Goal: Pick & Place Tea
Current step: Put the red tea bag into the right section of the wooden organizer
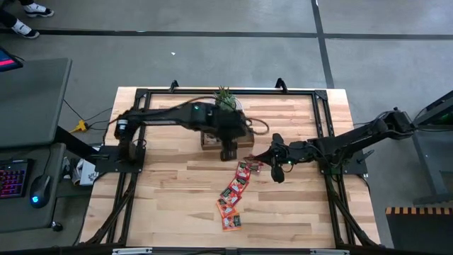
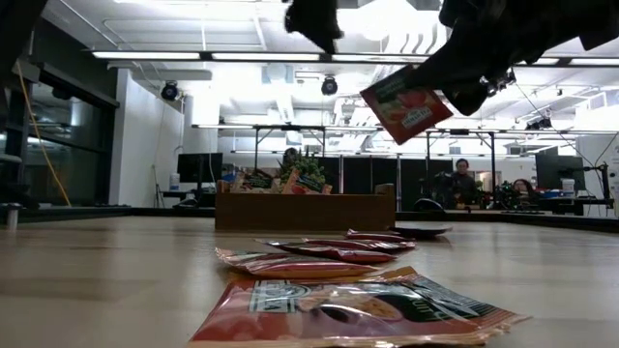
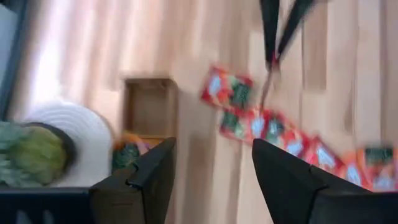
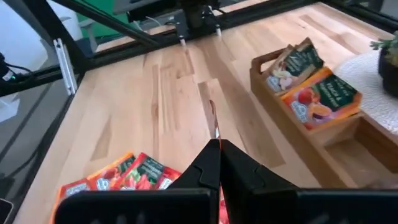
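Both arms are showing as dark, near-black jointed links with rounded housings at the joints. The left arm (image 1: 180, 115) is wearing a small green light on its upper link and a round silver-grey cap at its shoulder end, and thin dark cables are trailing along it. The right arm (image 1: 354, 138) is looking slimmer, with a green light glowing just behind the right gripper (image 1: 274, 168). The left gripper (image 3: 211, 180) is showing two broad, matte black fingers (image 3: 146, 177) with angular, wedge-like faces. The right gripper's own fingers (image 4: 205, 168) are appearing black, smooth and tapered.
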{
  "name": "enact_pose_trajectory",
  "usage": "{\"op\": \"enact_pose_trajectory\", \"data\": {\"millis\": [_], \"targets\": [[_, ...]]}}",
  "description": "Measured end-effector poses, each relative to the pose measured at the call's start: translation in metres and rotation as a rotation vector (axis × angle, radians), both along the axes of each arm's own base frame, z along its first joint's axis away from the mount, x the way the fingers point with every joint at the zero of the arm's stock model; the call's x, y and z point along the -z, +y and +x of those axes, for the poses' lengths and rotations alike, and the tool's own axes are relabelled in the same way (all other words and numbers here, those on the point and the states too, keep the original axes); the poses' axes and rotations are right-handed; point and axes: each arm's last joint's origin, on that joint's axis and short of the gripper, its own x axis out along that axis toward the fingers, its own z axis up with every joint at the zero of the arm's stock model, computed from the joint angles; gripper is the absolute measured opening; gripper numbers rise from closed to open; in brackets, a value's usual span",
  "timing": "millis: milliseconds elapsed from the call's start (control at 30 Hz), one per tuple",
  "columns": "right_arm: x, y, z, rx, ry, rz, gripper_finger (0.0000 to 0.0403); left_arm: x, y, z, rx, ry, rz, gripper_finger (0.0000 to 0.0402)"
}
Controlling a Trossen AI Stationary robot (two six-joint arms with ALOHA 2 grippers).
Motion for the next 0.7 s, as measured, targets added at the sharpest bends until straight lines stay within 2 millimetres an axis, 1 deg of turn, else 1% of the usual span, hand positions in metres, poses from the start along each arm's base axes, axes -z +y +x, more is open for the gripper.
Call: {"op": "enact_pose_trajectory", "data": {"millis": [33,67,100,133,167,200,233,267,300,333,400,467,500,533,567,633,667,700], "targets": [[-0.001,0.0,-0.001,0.007,-0.003,-0.004,0.0,-0.009,0.001,-0.01,-0.017,-0.009,0.008,0.0202],[-0.002,-0.001,-0.002,0.016,-0.007,-0.007,0.0,-0.016,0.002,-0.024,-0.025,0.023,0.015,0.02],[-0.003,-0.002,-0.003,0.023,-0.004,-0.012,0.0,-0.023,0.002,-0.032,-0.031,0.015,0.024,0.0198],[-0.003,-0.002,-0.005,0.03,0.005,-0.019,0.0,-0.03,0.002,-0.032,-0.042,-0.055,0.037,0.0196],[-0.004,-0.003,-0.007,0.038,0.006,-0.025,0.0,-0.037,0.004,-0.036,-0.061,-0.101,0.051,0.0193],[-0.006,-0.003,-0.008,0.042,0.003,-0.028,0.0,-0.044,0.005,-0.05,-0.078,-0.103,0.058,0.0191],[-0.008,-0.004,-0.011,0.048,0.001,-0.033,0.0,-0.046,0.005,-0.066,-0.086,-0.055,0.06,0.0189],[-0.01,-0.005,-0.013,0.053,-0.007,-0.042,0.0,-0.05,0.005,-0.074,-0.097,-0.082,0.054,0.0187],[-0.014,-0.006,-0.015,0.058,-0.023,-0.046,0.0,-0.057,0.006,-0.073,-0.116,-0.181,0.046,0.0185],[-0.017,-0.008,-0.017,0.064,-0.038,-0.055,0.0,-0.063,0.008,-0.081,-0.142,-0.241,0.04,0.0183],[-0.021,-0.013,-0.019,0.081,-0.057,-0.067,0.0,-0.064,0.009,-0.114,-0.177,-0.225,0.031,0.0182],[-0.024,-0.02,-0.02,0.098,-0.062,-0.081,0.0,-0.069,0.009,-0.119,-0.216,-0.399,-0.002,0.0181],[-0.024,-0.025,-0.02,0.1,-0.062,-0.083,0.0,-0.068,0.009,-0.128,-0.237,-0.446,-0.019,0.0181],[-0.025,-0.029,-0.019,0.097,-0.07,-0.082,0.0,-0.062,0.009,-0.14,-0.252,-0.458,-0.031,0.0181],[-0.025,-0.034,-0.018,0.097,-0.072,-0.08,0.0,-0.052,0.009,-0.149,-0.262,-0.441,-0.041,0.0181],[-0.025,-0.044,-0.016,0.09,-0.083,-0.079,0.0,-0.045,0.006,-0.149,-0.275,-0.603,-0.092,0.0181],[-0.026,-0.05,-0.015,0.098,-0.101,-0.078,0.0,-0.036,0.004,-0.155,-0.283,-0.627,-0.105,0.0181],[-0.028,-0.056,-0.014,0.109,-0.119,-0.074,0.0,-0.023,0.004,-0.163,-0.297,-0.611,-0.104,0.0181]]}}
